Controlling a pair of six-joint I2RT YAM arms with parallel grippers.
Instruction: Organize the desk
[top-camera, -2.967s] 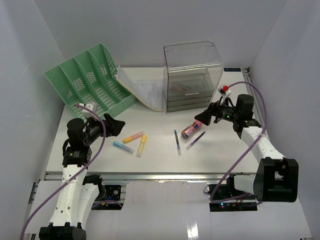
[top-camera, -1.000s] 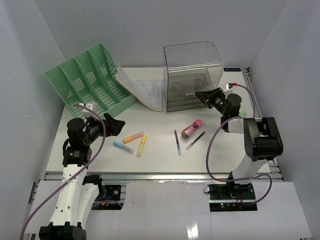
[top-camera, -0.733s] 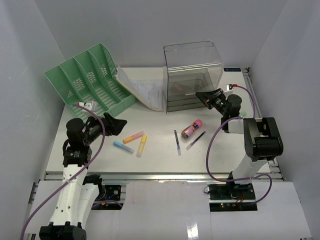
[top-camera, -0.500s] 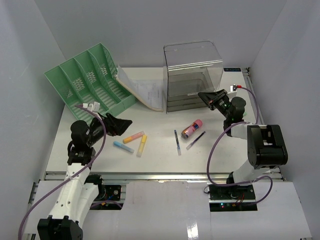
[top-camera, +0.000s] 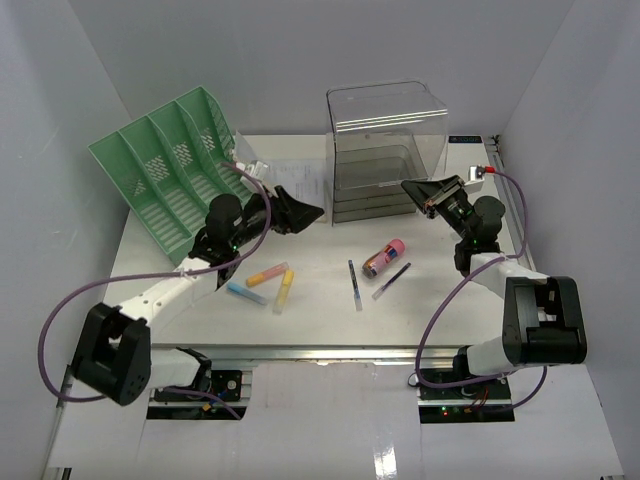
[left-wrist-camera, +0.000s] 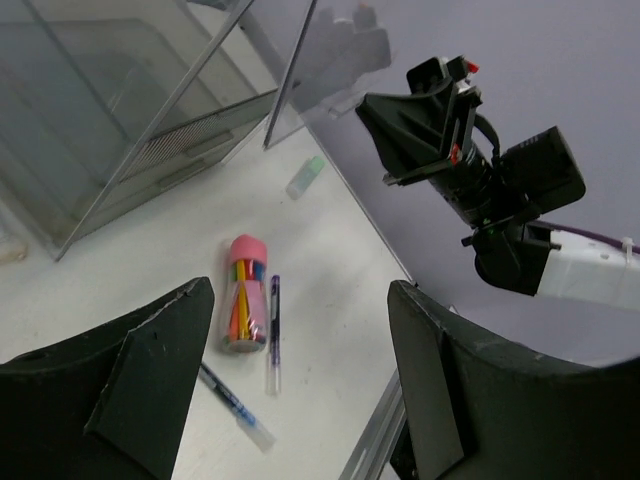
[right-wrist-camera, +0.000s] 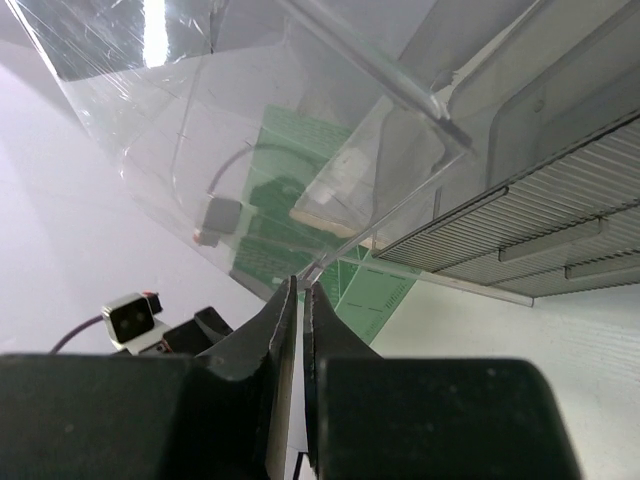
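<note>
The desk (top-camera: 320, 322) is a white tabletop with loose stationery on it. A pink tube of crayons (top-camera: 383, 258) lies right of centre, with a purple pen (top-camera: 391, 281) beside it and a blue pen (top-camera: 354, 284) to its left. Orange (top-camera: 267, 274), yellow (top-camera: 284, 291) and blue (top-camera: 246, 293) highlighters lie left of centre. My left gripper (top-camera: 308, 212) hangs open and empty over the papers (top-camera: 300, 180). Its wrist view looks down at the tube (left-wrist-camera: 243, 307) and both pens (left-wrist-camera: 273, 333). My right gripper (top-camera: 410, 187) is shut on the edge of the drawer unit's clear lid.
A green file tray (top-camera: 165, 160) lies tilted at the back left, papers leaning on its right end. The drawer unit (right-wrist-camera: 500, 220) fills the right wrist view. A small pale green object (left-wrist-camera: 306, 177) lies by the right wall. A metal rail (top-camera: 320, 350) edges the front.
My left arm has swung toward the back and right, from the desk's left side to over the papers, its jaws narrowing slightly. My right gripper has moved back and up at the drawer unit's front corner.
</note>
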